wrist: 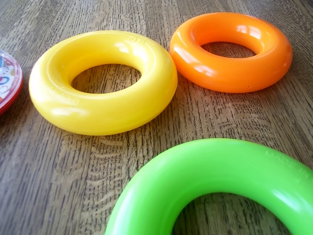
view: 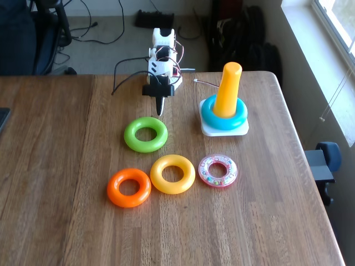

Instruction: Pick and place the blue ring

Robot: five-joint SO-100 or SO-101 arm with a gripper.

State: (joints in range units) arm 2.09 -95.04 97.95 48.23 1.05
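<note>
The blue ring (view: 224, 118) is seen in the fixed view threaded over the yellow peg (view: 228, 88), resting on the white base (view: 224, 130) at the right of the table (view: 50, 166). From this the placing is judged as good as done: the ring sits low around the peg, level, with nothing touching it. No further lift appears to be needed; at most, a retreat of the arm (view: 161, 55) to rest may be left

From the ring, the gripper (view: 160, 107) is found at about nine o'clock in the fixed view, near but apart, with bare wood between them. Its dark tip points down toward the table, just past the far edge of the green ring (view: 145, 134). Nothing is seen held in it. How far the jaws stand open cannot be told, since the tip is small and dark in that view

Further out, the green ring lies at about eight o'clock from the blue ring. Beyond it, toward seven o'clock, the yellow ring (view: 172, 173) and orange ring (view: 128, 187) lie side by side, close but apart, and a red-rimmed ring (view: 217, 170) lies at six o'clock

In the wrist view the green ring (wrist: 220, 186) is nearest, with the yellow ring (wrist: 102, 81) at eleven o'clock from it and the orange ring (wrist: 231, 51) at twelve o'clock; all lie flat
</note>
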